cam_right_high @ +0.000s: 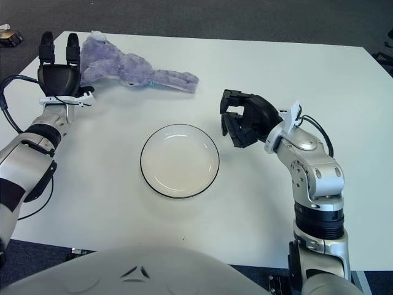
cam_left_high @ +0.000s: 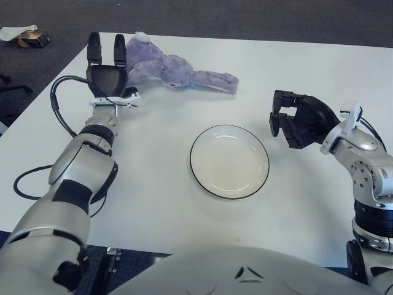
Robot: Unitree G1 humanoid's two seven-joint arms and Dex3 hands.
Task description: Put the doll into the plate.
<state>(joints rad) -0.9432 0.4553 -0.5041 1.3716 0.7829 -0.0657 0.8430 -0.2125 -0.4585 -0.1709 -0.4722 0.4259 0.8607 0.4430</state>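
Fingers of the left hand are extended straight and spread, holding nothing; the hand sits at the far left of the white table, immediately beside the doll. One finger appears to brush the doll's tail end, though actual contact cannot be confirmed. The doll, a lavender plush animal, lies flat on the table toward its far edge, tail end nearest the left hand and its long ears trailing out toward the table's middle. It is not in the plate.

The plate, white with a dark rim, sits near the centre of the table, well apart from the doll and closer to the robot. Nothing lies in it.

The right hand shows just to the right of the plate. Its dark fingers are curled inward and enclose nothing. It does not touch the table.

A small dark object lies on the grey carpet beyond the table's far left corner; its nature cannot be made out.
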